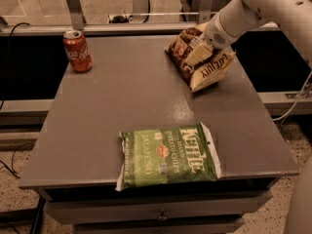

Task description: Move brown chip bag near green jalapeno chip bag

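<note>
- Gripper (pixel 199 51) clamps the brown chip bag (pixel 207 71) at the far right of the table (pixel 122 96).
- Grasp looks made; next, carry it forward to beside the green jalapeno chip bag (pixel 168 155) at the near edge.

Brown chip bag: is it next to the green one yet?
Not yet. Grasp looks done: the gripper is shut on the brown chip bag, far right on the table. In hand: that bag. Left: the carry to the green jalapeno chip bag at the near edge.
</note>
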`<state>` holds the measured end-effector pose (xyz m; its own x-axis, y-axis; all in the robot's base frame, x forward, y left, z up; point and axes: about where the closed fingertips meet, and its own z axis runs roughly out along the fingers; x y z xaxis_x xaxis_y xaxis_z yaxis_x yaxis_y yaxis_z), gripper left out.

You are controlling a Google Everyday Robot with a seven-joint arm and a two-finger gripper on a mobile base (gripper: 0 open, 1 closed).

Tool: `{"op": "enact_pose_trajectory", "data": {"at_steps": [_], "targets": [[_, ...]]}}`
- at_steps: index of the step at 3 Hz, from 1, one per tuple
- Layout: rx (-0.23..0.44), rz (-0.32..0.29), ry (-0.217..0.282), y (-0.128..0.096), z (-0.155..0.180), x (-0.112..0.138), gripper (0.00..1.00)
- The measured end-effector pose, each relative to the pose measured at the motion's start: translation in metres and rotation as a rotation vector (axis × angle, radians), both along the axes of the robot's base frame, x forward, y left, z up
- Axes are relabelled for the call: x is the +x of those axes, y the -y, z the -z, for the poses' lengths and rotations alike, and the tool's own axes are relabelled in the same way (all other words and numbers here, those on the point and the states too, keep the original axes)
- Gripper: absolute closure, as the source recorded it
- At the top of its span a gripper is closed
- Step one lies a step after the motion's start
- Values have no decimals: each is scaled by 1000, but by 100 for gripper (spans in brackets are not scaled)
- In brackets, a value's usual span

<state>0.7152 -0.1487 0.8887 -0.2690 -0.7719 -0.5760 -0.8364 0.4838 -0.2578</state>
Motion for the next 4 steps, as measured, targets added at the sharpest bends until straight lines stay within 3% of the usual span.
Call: {"op": "enact_pose_trajectory", "data": {"at_steps": [1,2,3,4], "targets": [[34,-88,-12,-26,-8,-15,87],[85,-200,-25,-54,-19,-36,100],[129,-306,-44,-76,-28,-63,100],[177,-374,-87,-87,-29,-92,100]]}}
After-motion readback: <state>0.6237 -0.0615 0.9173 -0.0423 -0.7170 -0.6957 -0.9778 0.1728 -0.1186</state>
